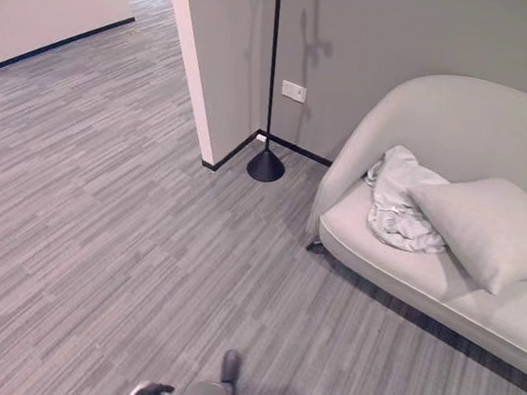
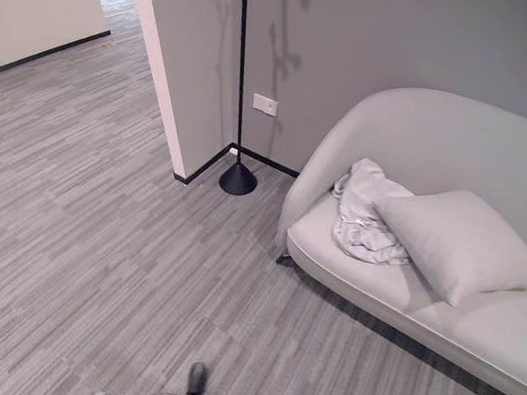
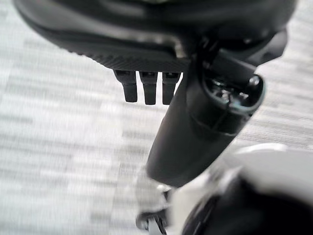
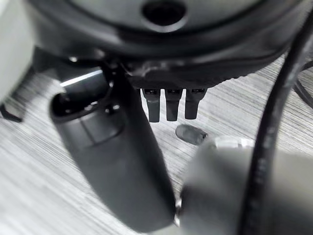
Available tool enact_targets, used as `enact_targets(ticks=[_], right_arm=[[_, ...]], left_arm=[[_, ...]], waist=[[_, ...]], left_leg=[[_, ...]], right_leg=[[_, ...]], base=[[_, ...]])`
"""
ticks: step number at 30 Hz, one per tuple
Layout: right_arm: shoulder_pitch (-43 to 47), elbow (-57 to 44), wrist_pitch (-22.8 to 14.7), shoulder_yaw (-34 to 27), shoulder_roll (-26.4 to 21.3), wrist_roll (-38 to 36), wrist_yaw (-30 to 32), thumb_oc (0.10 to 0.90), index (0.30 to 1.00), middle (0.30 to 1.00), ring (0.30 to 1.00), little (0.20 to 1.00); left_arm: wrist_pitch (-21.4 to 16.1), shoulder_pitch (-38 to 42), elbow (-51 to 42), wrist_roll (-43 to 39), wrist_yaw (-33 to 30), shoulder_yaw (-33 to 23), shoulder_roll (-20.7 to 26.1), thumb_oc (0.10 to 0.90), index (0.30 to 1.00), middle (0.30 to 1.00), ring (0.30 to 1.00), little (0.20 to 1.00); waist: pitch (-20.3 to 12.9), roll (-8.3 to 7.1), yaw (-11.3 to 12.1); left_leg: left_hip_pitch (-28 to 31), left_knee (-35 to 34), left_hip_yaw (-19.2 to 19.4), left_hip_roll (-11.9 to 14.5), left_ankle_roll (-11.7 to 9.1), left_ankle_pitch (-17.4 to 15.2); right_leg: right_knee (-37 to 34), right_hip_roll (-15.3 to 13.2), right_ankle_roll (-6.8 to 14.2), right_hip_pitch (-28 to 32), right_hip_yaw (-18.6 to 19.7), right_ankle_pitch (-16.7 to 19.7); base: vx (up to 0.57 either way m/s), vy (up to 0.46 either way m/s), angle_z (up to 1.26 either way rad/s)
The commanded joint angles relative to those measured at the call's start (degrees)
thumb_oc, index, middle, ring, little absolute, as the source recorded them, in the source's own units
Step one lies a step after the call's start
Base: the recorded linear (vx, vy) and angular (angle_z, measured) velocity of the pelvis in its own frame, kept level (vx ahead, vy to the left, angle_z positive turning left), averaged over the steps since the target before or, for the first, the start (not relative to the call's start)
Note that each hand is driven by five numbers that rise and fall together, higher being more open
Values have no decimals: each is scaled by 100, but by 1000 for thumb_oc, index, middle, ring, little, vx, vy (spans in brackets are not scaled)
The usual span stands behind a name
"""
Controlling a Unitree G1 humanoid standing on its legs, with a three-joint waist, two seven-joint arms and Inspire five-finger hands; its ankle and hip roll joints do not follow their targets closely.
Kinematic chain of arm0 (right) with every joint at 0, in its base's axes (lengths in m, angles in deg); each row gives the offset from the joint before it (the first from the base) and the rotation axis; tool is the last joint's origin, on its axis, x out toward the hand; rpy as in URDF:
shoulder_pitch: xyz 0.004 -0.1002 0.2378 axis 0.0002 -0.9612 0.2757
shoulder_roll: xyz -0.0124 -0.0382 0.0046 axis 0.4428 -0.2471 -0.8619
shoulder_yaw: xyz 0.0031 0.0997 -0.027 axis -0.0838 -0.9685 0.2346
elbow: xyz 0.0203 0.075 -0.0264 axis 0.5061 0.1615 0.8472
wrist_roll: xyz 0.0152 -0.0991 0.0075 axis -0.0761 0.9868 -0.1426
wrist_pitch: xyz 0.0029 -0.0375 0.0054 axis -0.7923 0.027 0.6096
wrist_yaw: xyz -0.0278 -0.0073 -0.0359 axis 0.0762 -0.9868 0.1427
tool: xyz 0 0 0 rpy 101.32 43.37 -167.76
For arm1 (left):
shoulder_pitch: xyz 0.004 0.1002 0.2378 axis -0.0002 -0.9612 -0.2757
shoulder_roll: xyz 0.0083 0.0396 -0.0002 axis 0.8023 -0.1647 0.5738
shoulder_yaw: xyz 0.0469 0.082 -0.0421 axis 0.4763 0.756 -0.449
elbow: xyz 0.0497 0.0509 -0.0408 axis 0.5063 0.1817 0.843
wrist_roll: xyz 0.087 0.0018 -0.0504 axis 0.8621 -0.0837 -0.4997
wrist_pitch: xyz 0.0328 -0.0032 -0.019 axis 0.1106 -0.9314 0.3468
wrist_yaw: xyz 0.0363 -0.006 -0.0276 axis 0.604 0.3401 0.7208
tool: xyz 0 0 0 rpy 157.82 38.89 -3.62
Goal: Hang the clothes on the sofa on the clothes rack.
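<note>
Covering most of both eye views: grey striped carpet floor [image 1: 101,238], running back into a corridor at upper left. Grey wall [image 1: 428,36] behind, with a white wall plate [image 1: 293,91] near the corner. Pale curved sofa [image 1: 457,123] sits at right against that wall. On its seat, 1 light grey cushion [image 1: 489,229] leans toward the backrest. Clothes [image 1: 396,199], a crumpled pale garment, lie in a heap on the sofa seat at its left end, draped partly up the backrest and touching the cushion's left edge. Clothes rack [image 1: 271,77], a thin black pole on a cone base, stands upright on the floor in the wall corner, just left of the sofa and apart from it; its top runs out of frame.

Left hand [image 3: 149,88]: fingers straight, pointing down over carpet, thumb relaxed, grasping nothing. Right hand [image 4: 171,105]: same, released, fingers straight over carpet, nothing held.
</note>
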Motion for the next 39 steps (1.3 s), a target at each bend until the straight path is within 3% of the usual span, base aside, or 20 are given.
enact_targets(ticks=[1,5,6,9,11,13,16,18,21,22,24,25,27,28,29,30,34,35,37,39], right_arm=[[70,-45,-135,-54,100,147,101,800,900,900,900,900],[49,-176,-162,-161,143,63,154,800,900,900,900,900],[6,-257,-193,-321,146,-116,148,800,900,900,900,900],[-29,-372,-210,-413,191,-317,73,800,900,900,900,900],[20,-438,-224,-383,211,-373,43,800,900,900,900,900],[50,-435,-220,-330,192,-296,79,800,900,900,900,900],[111,-581,-220,-282,244,-277,117,800,900,900,900,900],[119,-702,-223,-212,351,-284,144,800,900,900,900,900],[13,-772,-233,-250,381,-234,208,800,900,900,900,900],[-1,-788,-231,-299,361,-252,243,800,900,900,900,900],[-5,-763,-238,-451,280,-300,316,800,900,900,900,900],[-4,-763,-238,-454,279,-299,316,800,900,900,900,900],[-62,-734,-218,-598,246,-344,336,800,900,900,900,900],[-91,-698,-204,-657,241,-354,319,800,900,900,900,900],[-94,-698,-205,-656,240,-354,319,800,900,900,900,900],[-183,-559,-179,-810,245,-362,284,800,900,900,900,900],[-312,-310,-118,-924,289,-378,183,800,900,900,900,900],[-366,-274,-114,-913,324,-403,138,800,900,900,900,900],[-350,-297,-120,-882,319,-371,133,800,900,900,900,900],[-253,-410,-162,-718,356,-210,172,800,900,900,900,900]], left_arm=[[-177,128,129,-566,67,-402,-134,800,900,900,900,900],[-160,-58,251,-654,41,-695,-83,800,900,900,900,900],[-141,-120,304,-722,56,-784,-37,800,900,900,900,900],[-152,-98,255,-516,37,-678,53,800,900,900,900,900],[-198,23,142,-209,-21,-404,140,800,900,900,900,900],[-225,141,-45,-108,-82,-211,214,800,900,900,900,900],[-280,368,-354,-220,-192,-46,262,800,900,900,900,900],[-222,496,-348,-129,-192,91,295,800,900,900,900,900],[-219,518,-280,21,-198,130,276,800,900,900,900,900],[-233,542,-285,2,-199,138,268,800,900,900,900,900],[-260,553,-270,34,-198,148,236,800,900,900,900,900],[-260,555,-269,34,-198,149,235,800,900,900,900,900],[-248,445,-42,187,-210,85,172,800,900,900,900,900],[-237,383,33,208,-196,25,156,800,900,900,900,900],[-239,381,35,209,-197,25,155,800,900,900,900,900],[-215,311,147,208,-176,-103,165,800,900,900,900,900],[-225,238,195,241,-175,-156,233,800,900,900,900,900],[-232,226,198,240,-199,-163,330,800,900,900,900,900],[-239,232,188,244,-222,-175,374,800,900,900,900,900],[-263,280,162,249,-270,-203,456,800,900,900,900,900]], waist=[[-2,-86,249],[-110,-220,302],[-234,-373,251],[-373,-557,179],[-365,-669,124],[-271,-669,47],[53,-441,-180],[164,-296,-284],[190,-404,-357],[215,-398,-362],[273,-443,-399],[264,-430,-404],[270,-539,-443],[259,-552,-442],[261,-550,-435],[198,-580,-454],[80,-642,-439],[-45,-745,-434],[-66,-778,-404],[-109,-801,-317]], left_leg=[[-1024,142,-30,-473,376,749],[-762,170,-269,-479,521,754],[-535,189,-383,-514,612,668],[-299,190,-295,-518,732,439],[-66,105,-233,-568,817,280],[158,48,-295,-606,942,118],[625,-24,-293,-393,1094,-169],[813,-24,-267,-182,1135,-331],[1062,-24,-203,-203,1058,-605],[1075,-24,-184,-130,998,-578],[1149,-24,-267,-53,812,-657],[1135,-24,-275,-37,808,-646],[1258,-24,-356,60,594,-835],[1304,-24,-371,113,547,-869],[1311,-24,-363,114,549,-874],[1382,-24,-500,278,404,-922],[1416,-24,-590,553,206,-942],[1400,-24,-650,822,22,-897],[1421,-24,-615,937,-64,-871],[1424,-24,-628,1330,-275,-787]], right_leg=[[62,556,53,400,365,-161],[62,496,70,640,594,-263],[62,371,118,818,683,-284],[631,138,267,688,701,-236],[1351,-30,498,386,653,82],[2511,-140,704,-57,548,564],[4333,-423,882,-812,24,1292],[5081,-852,869,-1218,-569,1161],[4656,-1384,994,-1390,-942,920],[4045,-1393,858,-1343,-1096,898],[2695,-1465,836,-1270,-1003,928],[2647,-1441,826,-1256,-1024,958],[1191,-1768,1017,-1280,-654,1455],[1006,-1903,1100,-1275,-552,1720],[989,-1899,1105,-1266,-546,1732],[774,-2281,1263,-1308,-291,2292],[740,-2545,1393,-1172,95,2946],[887,-2414,1393,-1112,517,2783],[949,-2301,1393,-1122,505,2584],[959,-2002,1393,-1047,177,1619]], base=[[317,40,-37],[334,84,-37],[406,150,-26],[370,173,-27],[249,171,-24],[171,202,-14],[131,215,5],[204,119,29],[266,-31,1],[224,-192,-3],[151,-230,4],[146,-227,2],[205,-342,1],[160,-255,10],[243,-354,13],[231,-329,11],[216,-399,13],[273,-574,13],[175,-400,11],[183,-475,-11]])
